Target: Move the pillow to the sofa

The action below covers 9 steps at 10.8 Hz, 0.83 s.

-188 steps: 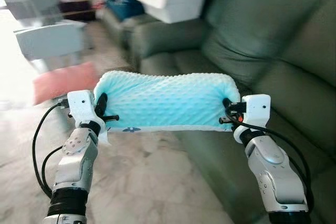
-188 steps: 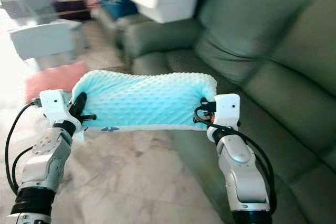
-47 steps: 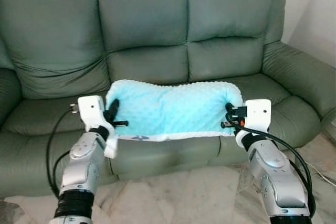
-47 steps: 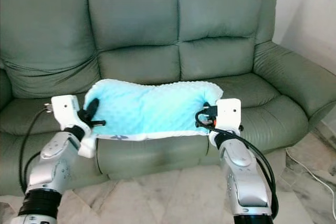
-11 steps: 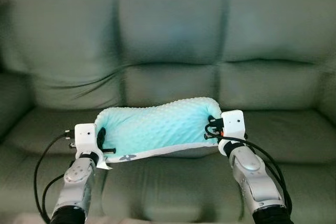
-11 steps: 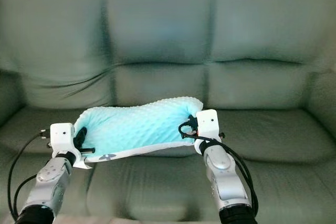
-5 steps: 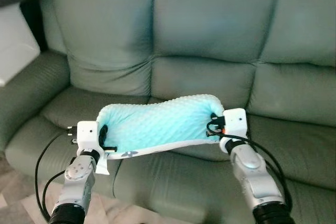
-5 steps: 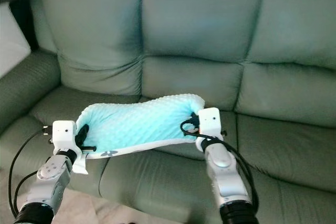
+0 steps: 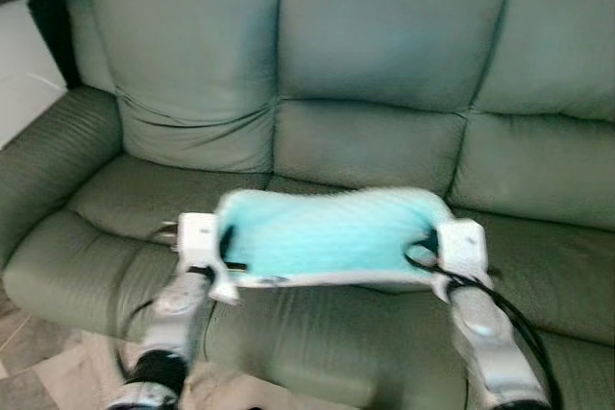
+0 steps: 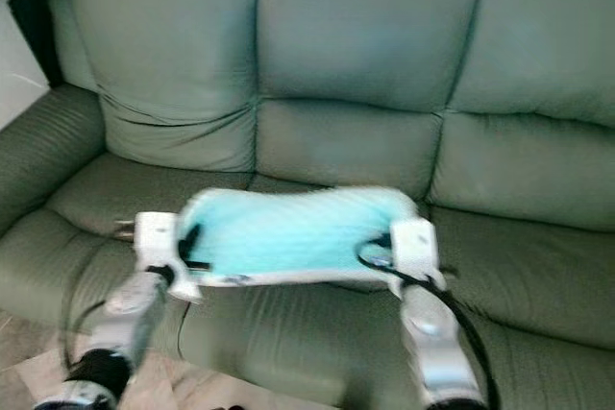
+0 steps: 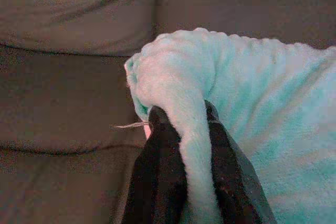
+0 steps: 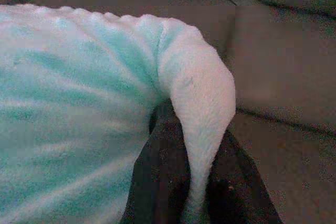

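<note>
The pillow (image 9: 327,233) hangs over the sofa (image 9: 384,74) seat, unreleased: left gripper (image 11: 184,129) and right gripper (image 12: 197,124) pinch its ends.

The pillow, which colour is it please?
The pillow is light turquoise with a bumpy dotted plush surface, clearest in the left wrist view.

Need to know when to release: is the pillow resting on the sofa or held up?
Held up: the pillow is stretched between the left gripper and right gripper, above the sofa seat.
</note>
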{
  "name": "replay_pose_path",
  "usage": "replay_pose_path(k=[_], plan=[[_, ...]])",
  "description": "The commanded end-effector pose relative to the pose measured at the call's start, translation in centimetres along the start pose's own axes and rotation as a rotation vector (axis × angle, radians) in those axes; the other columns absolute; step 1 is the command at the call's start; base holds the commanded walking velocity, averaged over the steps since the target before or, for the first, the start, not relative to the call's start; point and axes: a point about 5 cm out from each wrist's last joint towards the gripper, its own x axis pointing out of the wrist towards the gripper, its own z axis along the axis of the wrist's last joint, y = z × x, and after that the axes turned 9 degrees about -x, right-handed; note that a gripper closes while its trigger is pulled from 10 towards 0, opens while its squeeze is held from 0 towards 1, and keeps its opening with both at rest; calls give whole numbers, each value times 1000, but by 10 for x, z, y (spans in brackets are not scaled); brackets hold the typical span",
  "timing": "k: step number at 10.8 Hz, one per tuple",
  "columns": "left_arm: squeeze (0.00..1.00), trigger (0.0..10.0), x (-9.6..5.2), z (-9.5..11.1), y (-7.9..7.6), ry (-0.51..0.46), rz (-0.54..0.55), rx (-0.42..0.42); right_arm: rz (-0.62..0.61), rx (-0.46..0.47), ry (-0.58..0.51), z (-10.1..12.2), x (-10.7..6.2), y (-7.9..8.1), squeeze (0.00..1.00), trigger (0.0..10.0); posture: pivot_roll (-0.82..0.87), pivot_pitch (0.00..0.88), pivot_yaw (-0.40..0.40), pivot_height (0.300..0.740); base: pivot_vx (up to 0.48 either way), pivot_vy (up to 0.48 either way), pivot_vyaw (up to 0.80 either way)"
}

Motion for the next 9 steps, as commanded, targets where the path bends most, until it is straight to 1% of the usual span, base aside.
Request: replay_pose_path(k=[1, 2, 3, 4, 5, 6, 7, 8, 9], plan=[[0, 10000, 2, 2, 3, 2, -1, 15, -94, 17, 24, -6, -4, -22, 0, 10000, -205, 138, 51, 740, 0, 0, 0], [0, 10000, 6, -2, -6, 23, -27, 20, -107, 45, 50, -14, -10, -28, 0, 10000, -221, 148, 52, 740, 0, 0, 0], [0, 10000, 8, -5, -10, 38, -23, 25, -71, 70, 52, -17, -14, -27, 0, 10000, -233, 161, 52, 740, 0, 0, 0], [0, 10000, 9, -7, -13, 53, -23, -2, -28, 96, 68, -20, -14, -25, 0, 10000, -246, 181, 52, 740, 0, 0, 0], [0, 10000, 10, -11, -16, 66, -19, -27, 13, 134, 88, -22, -14, -24, 0, 10000, -264, 209, 52, 740, 0, 0, 0], [0, 10000, 10, -16, -17, 91, -8, -50, 38, 205, 118, -25, -10, -22, 0, 10000, -274, 218, 53, 740, 0, 0, 0], [0, 10000, 9, -25, -21, 139, 17, -57, 78, 239, 155, -32, -4, -20, 0, 10000, -291, 242, 53, 740, 0, 0, 0], [0, 10000, 15, -15, -29, 93, 11, -43, 81, 235, 130, -27, 3, -23, 0, 10000, -300, 261, 52, 740, 0, 0, 0], [0, 10000, 25, 10, -33, -13, 31, 7, 81, 210, 68, -14, 10, -26, 0, 10000, -299, 284, 48, 740, 0, 0, 0]])
